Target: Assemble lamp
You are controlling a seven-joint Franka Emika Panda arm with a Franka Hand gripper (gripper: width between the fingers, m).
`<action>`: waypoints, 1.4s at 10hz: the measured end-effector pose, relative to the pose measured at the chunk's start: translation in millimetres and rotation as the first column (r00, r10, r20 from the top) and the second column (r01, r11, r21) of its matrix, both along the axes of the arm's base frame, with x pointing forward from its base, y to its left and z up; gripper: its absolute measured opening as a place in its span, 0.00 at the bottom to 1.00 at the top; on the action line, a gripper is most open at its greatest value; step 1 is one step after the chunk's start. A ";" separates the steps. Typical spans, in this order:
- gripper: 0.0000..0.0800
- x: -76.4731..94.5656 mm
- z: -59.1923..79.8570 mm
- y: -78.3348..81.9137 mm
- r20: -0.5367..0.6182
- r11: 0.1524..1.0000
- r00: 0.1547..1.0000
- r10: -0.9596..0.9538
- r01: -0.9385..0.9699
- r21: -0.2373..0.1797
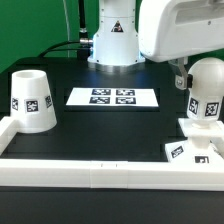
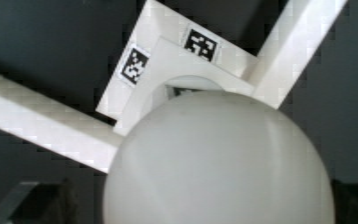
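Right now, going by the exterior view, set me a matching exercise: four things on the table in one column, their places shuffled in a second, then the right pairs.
Things:
1. shade
2. marker board
3. bulb
4. base

Places:
A. low at the exterior view's right, close to the front rail
B. lying flat in the middle of the table
C. standing upright at the exterior view's left
D. upright at the exterior view's right, just above the base

Pairs: 1-C, 2-B, 3-D, 4-A
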State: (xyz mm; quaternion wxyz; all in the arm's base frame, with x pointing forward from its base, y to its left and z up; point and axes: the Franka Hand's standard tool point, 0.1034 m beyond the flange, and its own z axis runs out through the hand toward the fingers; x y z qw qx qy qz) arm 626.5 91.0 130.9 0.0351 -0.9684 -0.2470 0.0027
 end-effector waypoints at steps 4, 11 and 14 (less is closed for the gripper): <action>0.87 -0.9 -2.2 -1.7 0.015 0.955 0.955 0.297 -0.296 -0.023; 0.87 -0.3 -8.4 -1.7 0.011 0.615 0.617 0.787 -0.784 -0.086; 0.87 -0.6 -12.2 -3.2 -0.023 0.425 0.429 0.903 -0.899 -0.101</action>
